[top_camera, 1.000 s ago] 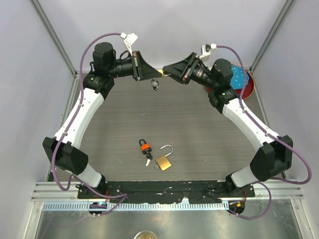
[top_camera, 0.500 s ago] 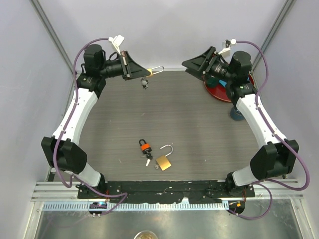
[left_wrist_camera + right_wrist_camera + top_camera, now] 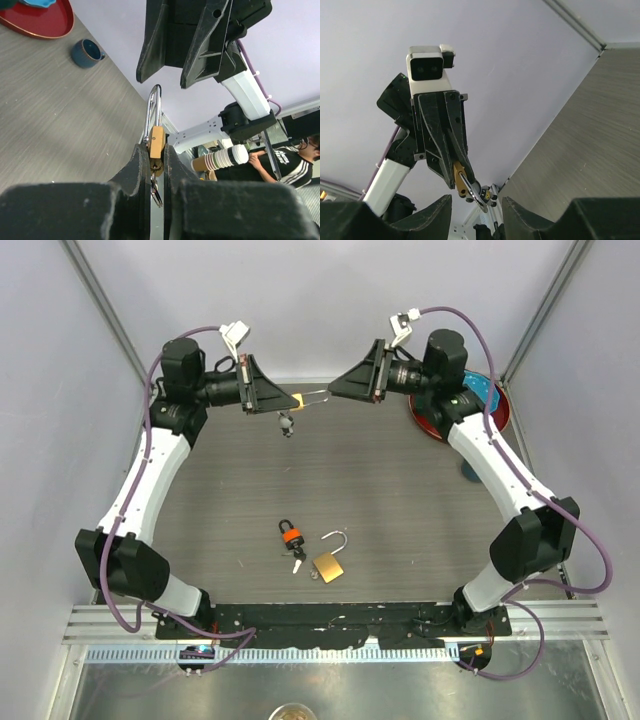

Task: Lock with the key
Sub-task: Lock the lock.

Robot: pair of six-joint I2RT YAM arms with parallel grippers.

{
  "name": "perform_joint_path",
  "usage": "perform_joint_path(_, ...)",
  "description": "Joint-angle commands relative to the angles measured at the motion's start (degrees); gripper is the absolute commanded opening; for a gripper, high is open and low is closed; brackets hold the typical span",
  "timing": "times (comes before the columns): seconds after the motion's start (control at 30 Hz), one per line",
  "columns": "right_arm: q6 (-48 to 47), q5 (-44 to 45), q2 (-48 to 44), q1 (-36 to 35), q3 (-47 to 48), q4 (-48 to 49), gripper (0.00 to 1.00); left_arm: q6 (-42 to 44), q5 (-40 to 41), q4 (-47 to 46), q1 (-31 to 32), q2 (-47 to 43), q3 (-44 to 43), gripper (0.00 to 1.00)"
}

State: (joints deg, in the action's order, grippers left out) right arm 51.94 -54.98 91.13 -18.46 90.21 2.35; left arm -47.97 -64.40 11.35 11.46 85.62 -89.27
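The left pincer (image 3: 156, 152) is clamped tight on the body of a brass padlock (image 3: 157, 140). It holds the lock in the air over the far edge of the counter (image 3: 380, 500), well to the left of the red plate (image 3: 498, 418) in the overhead view. The padlock's shackle points toward the plate. Seen edge-on from the left wrist, the shackle does not show whether it is latched. A small bunch of keys (image 3: 287, 423) hangs under the padlock body.

The right pincer (image 3: 332, 390) sits between the plate and the held padlock. Its jaws are apart and have hold of nothing. Its tips are just beside the end of the shackle, and whether they touch it cannot be told.

A blue cup (image 3: 86, 52) stands near the plate on its near side. Well apart from the plate, toward the arm bases, a second brass padlock (image 3: 329, 564) lies with its shackle swung open. Just beside it, on the side away from the plate, lies an orange-collared padlock (image 3: 291, 534).
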Motion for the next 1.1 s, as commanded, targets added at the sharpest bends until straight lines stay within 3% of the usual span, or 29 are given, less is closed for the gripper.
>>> perform_joint_path(0.0,-3.25,-3.20,1.24,-0.96,5.23,-1.21,0.48,-1.51,-3.71,-3.09,-0.21,-1.87,0.77,0.00)
perform_joint_path(0.23,-5.36,-3.90,2.30,-1.23,7.43,-5.34,0.38,-3.54,-4.33,-6.26,-0.13,-1.34,1.30,0.00)
perform_joint_path(0.87,-7.91,-5.31,2.21,-3.69,8.57,-7.45,0.31,-5.91,-5.03,-9.60,0.14,-0.90,2.26,0.00)
perform_joint_path(1.07,-7.56,-5.05,1.86,-3.95,8.22,-6.83,0.18,-5.91,-5.21,-9.69,0.05,-0.99,2.61,0.00)
